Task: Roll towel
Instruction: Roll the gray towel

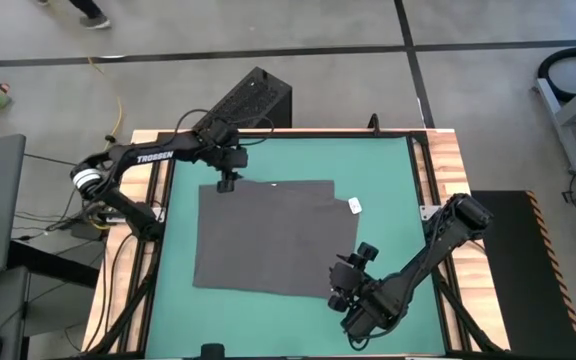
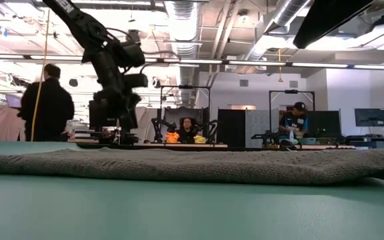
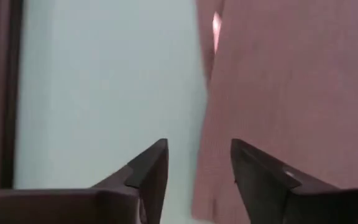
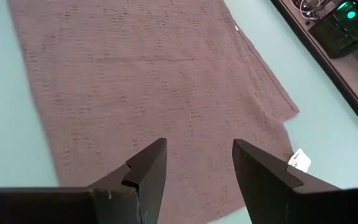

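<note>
Charcoal cloth, the towel (image 1: 268, 238), is seen lying flat mid-mat, slightly wider than deep, its white tag (image 1: 354, 206) at the far right corner. At left, the left gripper (image 1: 227, 184) is held over the far left corner, fingers apart, nothing held. At right, the right gripper (image 1: 340, 290) is poised by the near right corner, also parted and empty; the left is judged nearer. Beneath is spread the green mat (image 1: 383, 180). People (image 2: 45, 103) are seen in the room beyond.

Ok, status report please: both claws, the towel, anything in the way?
Left claw open at towel's far edge. Right claw open, near corner. Towel flat, unrolled. Nothing blocking.
</note>
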### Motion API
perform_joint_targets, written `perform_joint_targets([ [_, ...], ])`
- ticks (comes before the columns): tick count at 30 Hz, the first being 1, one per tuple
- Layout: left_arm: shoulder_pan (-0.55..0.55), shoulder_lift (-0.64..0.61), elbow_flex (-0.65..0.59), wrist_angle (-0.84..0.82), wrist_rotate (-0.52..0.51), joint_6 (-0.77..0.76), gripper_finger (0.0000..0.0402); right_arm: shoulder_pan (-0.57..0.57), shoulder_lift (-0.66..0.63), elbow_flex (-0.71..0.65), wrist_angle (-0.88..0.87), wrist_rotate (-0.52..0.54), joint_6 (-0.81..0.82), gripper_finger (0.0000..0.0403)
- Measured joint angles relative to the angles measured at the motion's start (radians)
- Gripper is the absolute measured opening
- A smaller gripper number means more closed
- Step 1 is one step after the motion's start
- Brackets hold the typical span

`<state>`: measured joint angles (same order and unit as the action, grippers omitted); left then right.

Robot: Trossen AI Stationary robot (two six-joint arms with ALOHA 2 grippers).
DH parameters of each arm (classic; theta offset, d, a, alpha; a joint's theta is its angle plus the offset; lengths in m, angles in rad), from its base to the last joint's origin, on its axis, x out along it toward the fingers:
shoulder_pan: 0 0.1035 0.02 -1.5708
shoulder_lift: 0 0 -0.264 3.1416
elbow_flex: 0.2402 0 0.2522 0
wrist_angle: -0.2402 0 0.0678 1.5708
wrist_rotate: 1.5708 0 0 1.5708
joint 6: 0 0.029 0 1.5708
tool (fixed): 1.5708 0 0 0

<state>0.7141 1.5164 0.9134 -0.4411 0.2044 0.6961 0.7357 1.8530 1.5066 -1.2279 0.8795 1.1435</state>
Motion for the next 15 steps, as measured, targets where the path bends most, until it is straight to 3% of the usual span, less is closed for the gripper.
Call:
perform_joint_targets([
  [7,0.077,0.116,-0.001,0.024,-0.041,-0.029,0.0176,0.004,0.000,0.000,0.013,-0.002,0.000,0.0207],
  [15,0.098,0.121,-0.016,-0.006,-0.045,-0.011,0.0174,0.004,0.000,0.000,0.013,-0.026,0.000,0.0207],
])
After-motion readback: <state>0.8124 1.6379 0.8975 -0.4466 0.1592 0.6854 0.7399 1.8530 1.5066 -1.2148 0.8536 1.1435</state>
